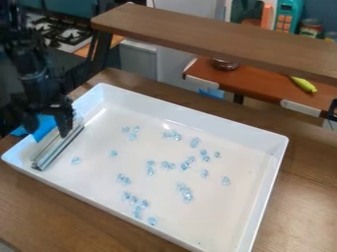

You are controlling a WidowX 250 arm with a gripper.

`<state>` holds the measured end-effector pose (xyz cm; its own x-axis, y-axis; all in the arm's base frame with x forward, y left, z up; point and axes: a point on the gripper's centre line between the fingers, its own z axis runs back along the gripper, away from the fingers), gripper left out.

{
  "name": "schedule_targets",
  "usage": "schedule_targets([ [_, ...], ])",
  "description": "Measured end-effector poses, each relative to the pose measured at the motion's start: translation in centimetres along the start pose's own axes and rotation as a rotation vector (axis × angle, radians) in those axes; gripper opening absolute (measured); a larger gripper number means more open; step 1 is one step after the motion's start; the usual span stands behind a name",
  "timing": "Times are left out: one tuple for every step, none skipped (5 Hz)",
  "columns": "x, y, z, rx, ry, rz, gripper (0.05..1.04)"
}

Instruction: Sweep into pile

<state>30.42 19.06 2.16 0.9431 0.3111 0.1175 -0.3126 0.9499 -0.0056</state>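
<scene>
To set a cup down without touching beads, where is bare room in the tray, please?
In the white tray, bare floor lies between the beads and the right wall, down to the near corner. A smaller patch separates the silver bar from the far wall. Beads crowd the middle; bar and pincer occupy the left.

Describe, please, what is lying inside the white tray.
Inside the white tray are small pale-blue pieces, scattered, and a metallic bar at one short side. What lies directly beneath the bar is covered from view.
</scene>
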Motion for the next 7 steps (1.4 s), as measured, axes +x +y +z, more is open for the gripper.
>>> schedule_targets([
  [0.0,0.1,-0.5,0.005,0.003,0.008,0.999],
  [0.0,0.2,-1.1,0.007,0.007,0.017,0.999],
  [0.2,0.3,-1.2,0.016,-0.002,0.026,1.0],
  [0.1,0.2,-1.8,0.025,-0.004,0.02,1.0],
  [0.0,0.1,-2.1,0.031,-0.009,0.021,1.0],
  [0.0,-0.1,-2.5,0.045,-0.017,0.009,0.947],
  [-0.7,-0.2,-3.0,0.053,-0.005,-0.01,0.655],
])
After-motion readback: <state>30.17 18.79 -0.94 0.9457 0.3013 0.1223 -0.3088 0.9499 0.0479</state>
